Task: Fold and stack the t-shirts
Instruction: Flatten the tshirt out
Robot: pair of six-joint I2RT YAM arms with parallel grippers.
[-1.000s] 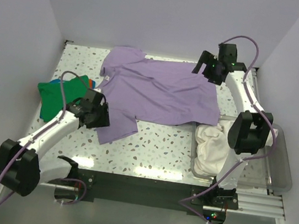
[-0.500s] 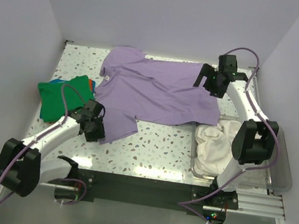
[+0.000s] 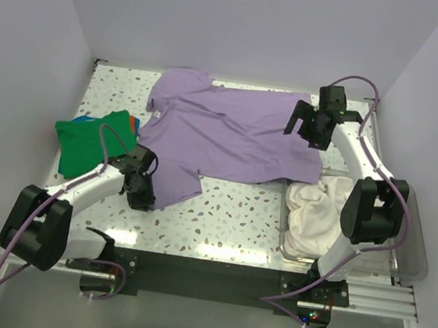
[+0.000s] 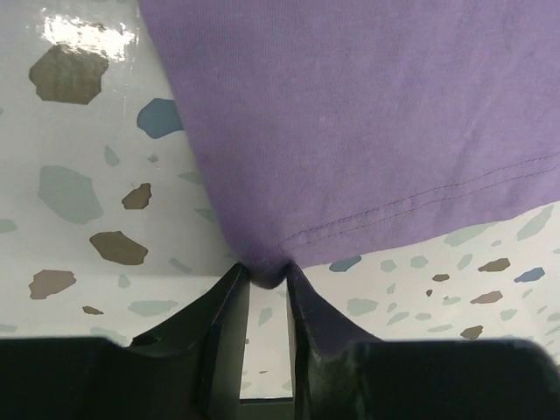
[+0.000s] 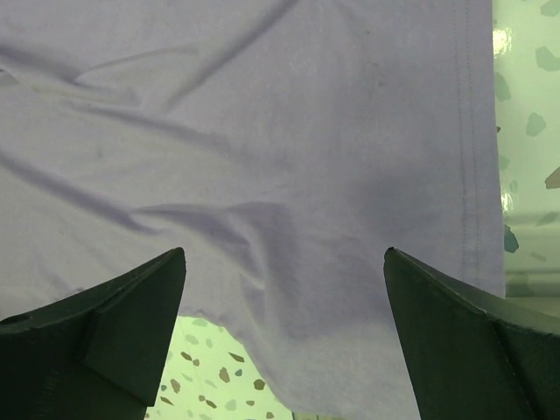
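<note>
The lavender purple t-shirt (image 3: 231, 133) lies spread flat across the middle of the table. My left gripper (image 3: 143, 196) is shut on the corner of its near left sleeve (image 4: 265, 273), low against the table. My right gripper (image 3: 306, 126) is open and empty, hovering over the shirt's far right hem (image 5: 289, 219). The bright green t-shirt (image 3: 91, 144) lies folded at the left, with blue and orange edges showing at its top. The cream white t-shirt (image 3: 314, 214) is bunched in the bin at the right.
A clear plastic bin (image 3: 414, 240) stands at the right near edge and holds the white shirt. The speckled tabletop (image 3: 228, 214) shows in front of the purple shirt. White walls close in the left, back and right sides.
My left gripper has slid toward me along the sleeve to its near corner and closed on it. My right gripper has come down and toward me over the shirt's far right hem.
</note>
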